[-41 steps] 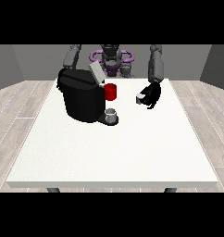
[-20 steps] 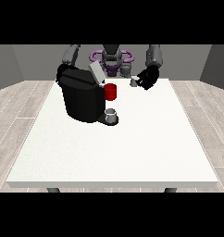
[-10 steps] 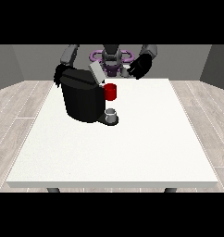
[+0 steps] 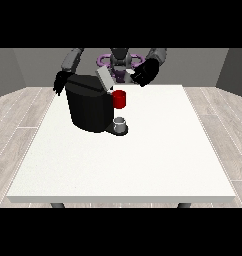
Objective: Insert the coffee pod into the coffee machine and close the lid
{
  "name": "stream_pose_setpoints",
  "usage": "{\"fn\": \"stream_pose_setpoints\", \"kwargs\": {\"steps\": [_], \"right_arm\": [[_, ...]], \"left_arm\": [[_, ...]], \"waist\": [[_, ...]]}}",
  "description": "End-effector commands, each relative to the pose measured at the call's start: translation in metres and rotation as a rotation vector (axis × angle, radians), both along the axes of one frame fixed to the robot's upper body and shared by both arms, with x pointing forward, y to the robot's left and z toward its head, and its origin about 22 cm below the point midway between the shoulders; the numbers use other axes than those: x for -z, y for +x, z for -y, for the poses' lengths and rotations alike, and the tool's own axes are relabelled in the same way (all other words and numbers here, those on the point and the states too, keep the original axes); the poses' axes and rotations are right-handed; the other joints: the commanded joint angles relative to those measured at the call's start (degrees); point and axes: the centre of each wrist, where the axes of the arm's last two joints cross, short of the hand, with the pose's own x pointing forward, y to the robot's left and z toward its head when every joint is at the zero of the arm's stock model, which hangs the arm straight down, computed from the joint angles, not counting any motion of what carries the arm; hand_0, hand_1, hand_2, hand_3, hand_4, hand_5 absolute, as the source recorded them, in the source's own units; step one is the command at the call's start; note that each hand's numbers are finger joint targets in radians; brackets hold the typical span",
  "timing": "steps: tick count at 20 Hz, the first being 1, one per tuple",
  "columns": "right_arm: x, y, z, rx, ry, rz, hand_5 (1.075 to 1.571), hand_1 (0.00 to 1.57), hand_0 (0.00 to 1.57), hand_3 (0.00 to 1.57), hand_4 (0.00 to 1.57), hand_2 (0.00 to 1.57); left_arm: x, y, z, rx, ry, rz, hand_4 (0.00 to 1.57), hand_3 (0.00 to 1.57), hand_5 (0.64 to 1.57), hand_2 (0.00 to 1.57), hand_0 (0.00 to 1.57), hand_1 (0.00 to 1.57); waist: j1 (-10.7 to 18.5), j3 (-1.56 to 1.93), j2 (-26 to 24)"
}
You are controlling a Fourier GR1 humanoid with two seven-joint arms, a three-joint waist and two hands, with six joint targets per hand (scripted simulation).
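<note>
Now: coffee machine (image 4: 90,107) near table (image 4: 143,165) far-left edge, lid (image 4: 105,78) raised | view-right hand (image 4: 146,73) curled round pod (image 4: 133,73)

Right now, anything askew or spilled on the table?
Nothing stands out. The coffee machine stands upright with its lid raised, a small cup sits under its red pod holder, and no spill shows on the white table.

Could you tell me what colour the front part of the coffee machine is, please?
Red, against the black coffee machine; the front view shows it.
</note>
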Motion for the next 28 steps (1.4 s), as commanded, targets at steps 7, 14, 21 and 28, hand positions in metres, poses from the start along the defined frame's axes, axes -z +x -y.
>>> {"fn": "stream_pose_setpoints", "kwargs": {"steps": [7, 14, 21, 28], "right_arm": [[-0.021, 0.02, -0.012, -0.186, 0.0, 0.155, 1.571, 0.0, 0.0, 0.0, 0.16, 0.0], [-0.04, 0.038, -0.026, -0.199, -0.025, 0.137, 1.571, 0.0, 0.0, 0.0, 0.23, 0.0], [-0.028, 0.038, -0.008, -0.157, -0.019, 0.151, 1.571, 0.0, 0.0, 0.0, 0.19, 0.0], [-0.044, 0.051, -0.038, -0.185, -0.03, 0.189, 1.571, 0.0, 0.0, 0.0, 0.25, 0.0]], "left_arm": [[-0.071, 0.017, -0.029, -0.108, -0.049, 0.172, 0.62, 1.38, 1.571, 1.45, 1.4, 1.4], [-0.094, 0.023, -0.035, -0.174, -0.095, 0.157, 0.6, 1.39, 1.571, 1.48, 1.45, 1.45], [-0.094, 0.021, -0.031, -0.122, -0.02, 0.164, 0.63, 1.33, 1.571, 1.46, 1.42, 1.42], [-0.123, 0.022, -0.058, -0.163, -0.04, 0.217, 0.66, 1.35, 1.571, 1.46, 1.42, 1.42]], "waist": [[-5.5, 0.0, 10.37], [-7.02, -0.03, 11.44], [-5.14, 0.01, 12.41], [-7.48, -0.02, 15.04]]}}
